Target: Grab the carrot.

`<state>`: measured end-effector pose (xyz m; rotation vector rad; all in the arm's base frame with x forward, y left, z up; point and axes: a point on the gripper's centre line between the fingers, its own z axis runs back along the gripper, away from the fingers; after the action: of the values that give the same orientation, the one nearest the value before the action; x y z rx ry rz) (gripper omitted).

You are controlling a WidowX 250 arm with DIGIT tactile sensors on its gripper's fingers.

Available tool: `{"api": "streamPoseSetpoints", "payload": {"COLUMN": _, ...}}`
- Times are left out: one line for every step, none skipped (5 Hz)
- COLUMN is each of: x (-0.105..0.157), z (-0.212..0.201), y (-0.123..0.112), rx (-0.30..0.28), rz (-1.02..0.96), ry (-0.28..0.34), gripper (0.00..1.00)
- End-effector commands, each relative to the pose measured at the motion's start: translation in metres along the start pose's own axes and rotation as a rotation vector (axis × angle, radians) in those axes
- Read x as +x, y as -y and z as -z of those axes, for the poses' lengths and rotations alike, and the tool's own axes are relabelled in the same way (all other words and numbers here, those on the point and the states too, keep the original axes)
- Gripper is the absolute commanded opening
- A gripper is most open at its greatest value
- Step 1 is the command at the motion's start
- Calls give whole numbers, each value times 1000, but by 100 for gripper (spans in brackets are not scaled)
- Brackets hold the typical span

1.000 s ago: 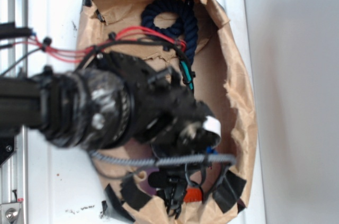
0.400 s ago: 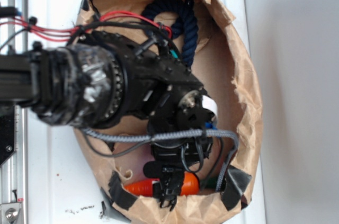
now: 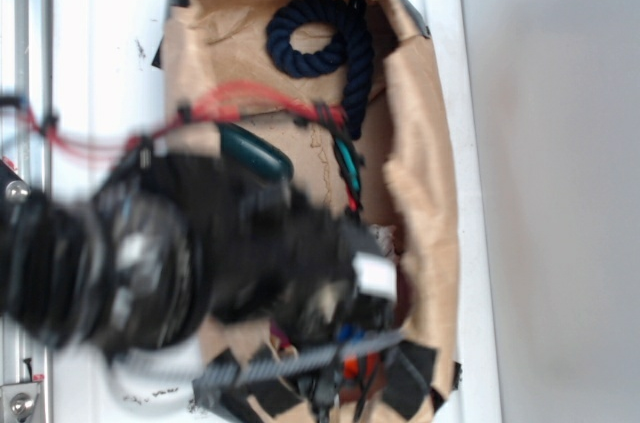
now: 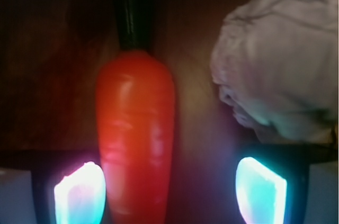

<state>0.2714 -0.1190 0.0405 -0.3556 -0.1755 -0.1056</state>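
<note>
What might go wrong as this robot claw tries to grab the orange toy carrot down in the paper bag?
The smooth orange toy carrot lies off-centre in the open gripper, hard against the left glowing fingertip, so closing might nudge it or let it slip out. The crumpled white cloth sits right beside the other fingertip and could get pinched too. The arm also crowds the torn brown paper bag and might snag it.

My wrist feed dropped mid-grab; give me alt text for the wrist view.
An orange carrot lies between the open jaws, close to one glowing fingertip, its dark green stem pointing away. A crumpled white cloth sits beside it.
</note>
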Motion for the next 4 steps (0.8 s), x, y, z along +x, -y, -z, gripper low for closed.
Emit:
{"api": "streamPoseSetpoints", "payload": {"x": 10, "z": -16, "y": 9, "rx": -109, "rz": 43, "ry": 17, "gripper": 100}}
{"api": "streamPoseSetpoints", "payload": {"x": 18, "z": -4, "y": 9, "rx": -59, "rz": 30, "ry": -10, "gripper": 100}}
{"api": "streamPoseSetpoints", "payload": {"x": 23, "z": 16, "y": 1, "rx": 27, "rz": 5, "ry": -44, "gripper": 100}}
{"api": "streamPoseSetpoints", "payload": {"x": 25, "z": 20, "y": -4, "rx": 49, "rz": -43, "ry": -76, "gripper": 0}}
